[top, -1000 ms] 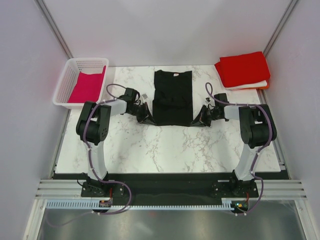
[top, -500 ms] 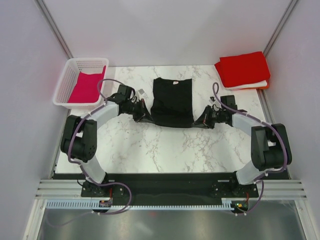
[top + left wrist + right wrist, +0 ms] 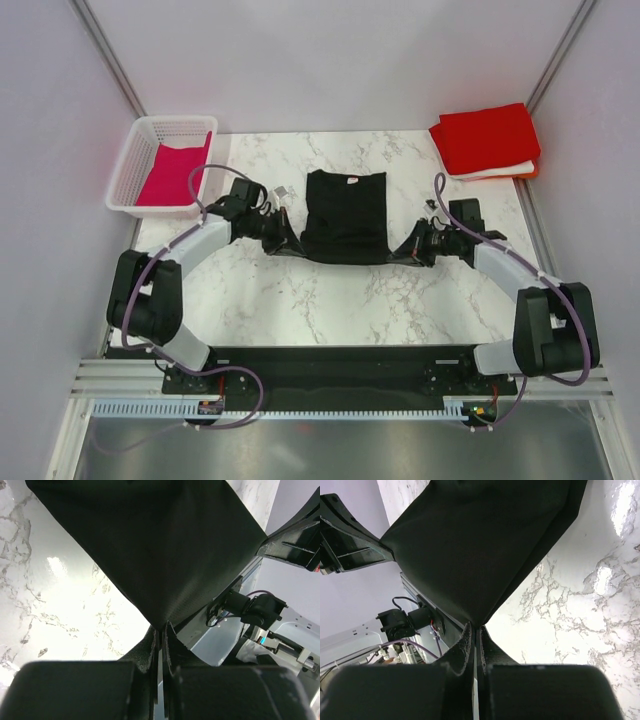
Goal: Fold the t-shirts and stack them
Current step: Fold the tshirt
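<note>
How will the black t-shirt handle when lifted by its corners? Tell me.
Likely floppy: the black t-shirt fans out as loose cloth from the corners pinched by the left gripper and right gripper. Probably light, since fingertip pinches hold it. Its middle may sag.

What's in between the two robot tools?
The black t-shirt. The left tool and the right tool each pinch a near corner, so its cloth fills the stretch between them, as the top view shows.

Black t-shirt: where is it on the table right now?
Top view: the black t-shirt lies mid-table, its near corners pinched by the left gripper and right gripper, with the basket far left.
</note>
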You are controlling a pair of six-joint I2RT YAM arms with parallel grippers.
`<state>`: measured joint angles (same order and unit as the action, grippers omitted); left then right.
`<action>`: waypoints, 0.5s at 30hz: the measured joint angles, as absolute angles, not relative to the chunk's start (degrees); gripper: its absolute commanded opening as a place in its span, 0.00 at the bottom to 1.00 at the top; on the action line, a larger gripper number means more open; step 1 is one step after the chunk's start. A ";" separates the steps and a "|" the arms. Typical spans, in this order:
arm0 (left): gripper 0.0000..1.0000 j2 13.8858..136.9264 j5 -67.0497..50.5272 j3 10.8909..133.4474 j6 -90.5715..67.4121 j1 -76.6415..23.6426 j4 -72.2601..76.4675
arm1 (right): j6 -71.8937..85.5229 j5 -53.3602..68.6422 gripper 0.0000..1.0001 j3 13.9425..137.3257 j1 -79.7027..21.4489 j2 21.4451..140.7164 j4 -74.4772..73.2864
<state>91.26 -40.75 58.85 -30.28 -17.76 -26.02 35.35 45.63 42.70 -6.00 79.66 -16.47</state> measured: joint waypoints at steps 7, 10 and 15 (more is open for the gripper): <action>0.02 93.38 -40.25 67.53 -28.80 -17.76 -26.48 | 34.50 45.08 0.00 49.39 -5.58 81.65 -16.64; 0.02 98.26 -39.33 76.47 -27.14 -17.76 -25.45 | 34.44 44.69 0.00 55.68 -4.67 86.70 -14.28; 0.02 106.74 -37.52 88.53 -24.43 -17.72 -24.95 | 33.41 43.55 0.00 67.66 -3.31 97.06 -12.93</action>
<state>106.74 -37.52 88.53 -24.43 -17.72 -24.95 33.41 43.55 67.66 -3.31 97.06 -12.93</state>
